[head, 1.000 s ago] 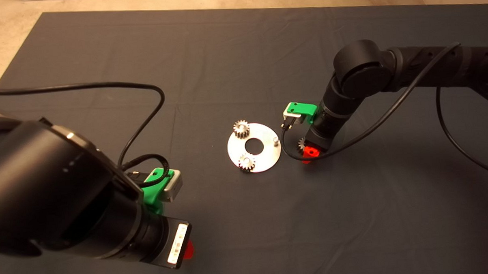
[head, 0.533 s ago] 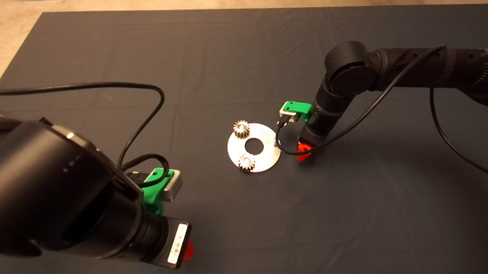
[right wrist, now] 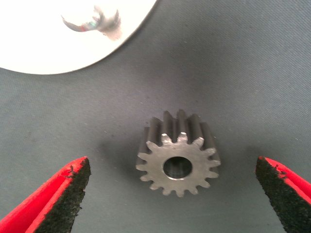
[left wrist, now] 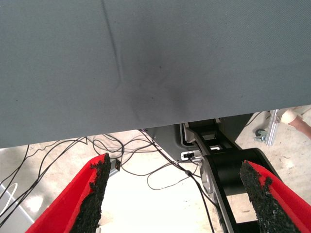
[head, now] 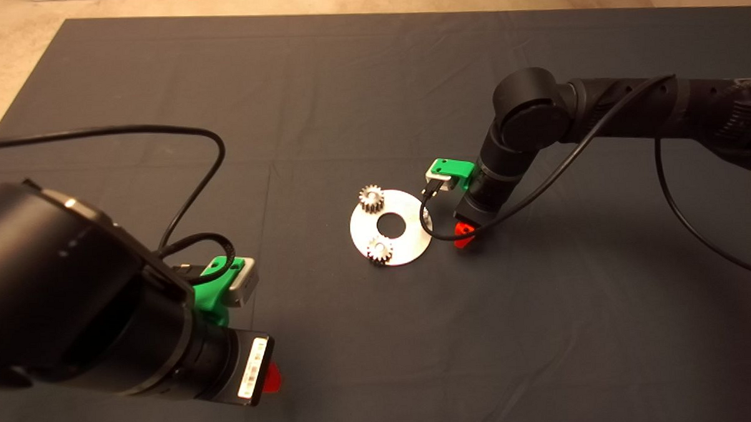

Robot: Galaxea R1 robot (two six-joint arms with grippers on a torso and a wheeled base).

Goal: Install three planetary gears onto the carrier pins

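Note:
The silver carrier disc [head: 406, 205] lies mid-mat. Two planetary gears sit on its pins, one at the far edge [head: 371, 198] and one at the near edge [head: 380, 250]. The bare third carrier pin [right wrist: 97, 23] stands near the disc rim [right wrist: 53, 48] on the right side. A third gear [right wrist: 179, 153] lies flat on the mat just right of the disc, hidden in the head view. My right gripper [head: 462, 233] [right wrist: 171, 165] hangs over it, open, with a finger on either side and not touching. My left gripper [head: 270, 377] [left wrist: 175, 164] is open and empty at the mat's near left.
A black cable [head: 427, 225] loops from the right wrist over the disc's right rim. Beyond the mat's near edge [left wrist: 146, 127], the left wrist view shows floor, loose cables and the robot's base [left wrist: 233, 170].
The right arm has moved left toward the disc, bringing its gripper over the loose gear, which no longer shows in the head view. The left arm has shifted slightly left and toward the far edge.

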